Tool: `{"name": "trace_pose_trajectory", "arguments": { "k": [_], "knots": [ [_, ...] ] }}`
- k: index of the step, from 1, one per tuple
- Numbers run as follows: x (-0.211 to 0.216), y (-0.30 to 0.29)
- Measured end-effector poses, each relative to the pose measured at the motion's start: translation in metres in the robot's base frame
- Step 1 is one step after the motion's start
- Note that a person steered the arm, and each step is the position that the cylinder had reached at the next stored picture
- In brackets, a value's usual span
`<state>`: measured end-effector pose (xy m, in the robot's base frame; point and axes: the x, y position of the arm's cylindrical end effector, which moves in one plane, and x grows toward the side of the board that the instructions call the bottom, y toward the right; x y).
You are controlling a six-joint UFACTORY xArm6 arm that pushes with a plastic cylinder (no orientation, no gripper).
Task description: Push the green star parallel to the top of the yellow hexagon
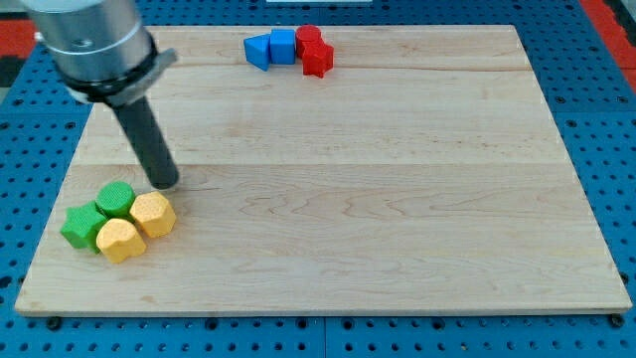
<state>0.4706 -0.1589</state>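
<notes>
The green star (80,226) lies near the board's left edge at the view's lower left. A round green block (115,199) touches it on the upper right. The yellow hexagon (153,214) sits right of the round green block. A second yellow block (120,240), heart-like, lies below, between the star and the hexagon. All of these touch in one cluster. My tip (165,184) rests on the board just above the hexagon and right of the round green block, a small gap away.
Two blue blocks (258,51) (283,46) and two red blocks (309,38) (317,59) cluster at the view's top centre. The wooden board (397,179) lies on a blue pegboard table.
</notes>
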Motion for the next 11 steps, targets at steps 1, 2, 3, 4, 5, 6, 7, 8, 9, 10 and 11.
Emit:
{"name": "trace_pose_trajectory", "arguments": {
  "k": [1,2,3,4,5,6,7,8,9,10,11],
  "knots": [
    [-0.005,0.077],
    [-0.017,0.132],
    [-0.03,0.087],
    [-0.041,-0.002],
    [-0.026,-0.064],
    [-0.029,-0.144],
    [0.026,-0.145],
    [0.066,-0.145],
    [0.108,-0.132],
    [0.08,-0.106],
    [0.034,-0.079]
  ]
}}
